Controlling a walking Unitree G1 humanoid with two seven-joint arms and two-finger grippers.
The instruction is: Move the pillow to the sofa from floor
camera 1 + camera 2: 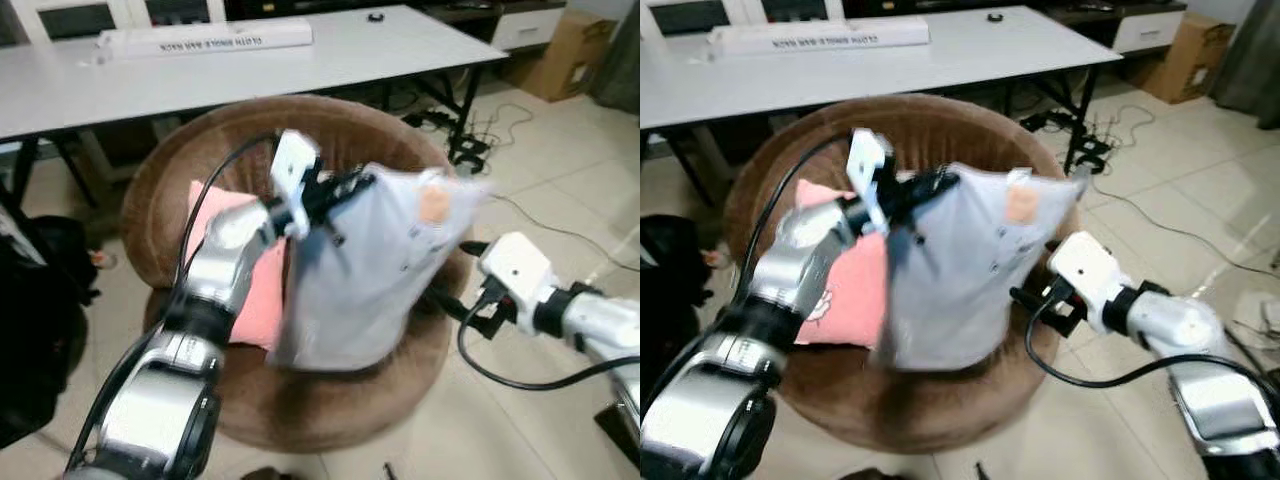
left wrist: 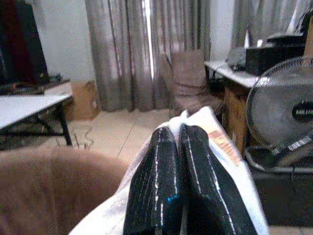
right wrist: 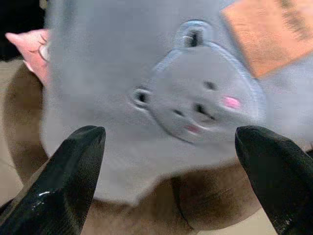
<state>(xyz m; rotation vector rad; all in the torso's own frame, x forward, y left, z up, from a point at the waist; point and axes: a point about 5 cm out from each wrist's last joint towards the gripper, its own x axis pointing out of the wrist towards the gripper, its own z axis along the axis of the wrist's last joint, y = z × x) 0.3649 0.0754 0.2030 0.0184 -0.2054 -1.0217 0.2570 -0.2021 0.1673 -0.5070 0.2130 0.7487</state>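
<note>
Left eye view: grey pillow [image 1: 370, 270] held upright over the round brown sofa [image 1: 330, 410], lower edge resting on or just above the seat, cannot tell which; pink pillow [image 1: 250, 270] beside it at 9 o'clock, leaning on the sofa back.
Left gripper [image 1: 340, 190]: at the pillow's upper corner, toward 10 o'clock of the pillow, pinching the fabric there.
Left fingers [image 2: 161, 186]: pressed together in the left wrist view, with a fold of the pillow's edge clamped between them.
Right gripper [image 3: 171, 171]: at 4 o'clock of the pillow, low, close to the sofa rim, pointing at the grey face.
Right fingers [image 3: 73, 166]: spread wide apart, holding nothing; pillow just ahead of the tips, not touching as far as can be told.
Pillow against fingers: hanging from the left pinch only, its body sagging down just in front of the right tips.
Handling: probably light and very soft, fabric a little slippery; folds and droops under own weight, not fragile.
Where to hold: best at a corner or seam, as now; a thick bunch of fabric likely safer than a thin edge.
Background: white table [image 1: 250, 60] at 12 o'clock behind the sofa; tiled floor [image 1: 560, 190] at 3 o'clock.
</note>
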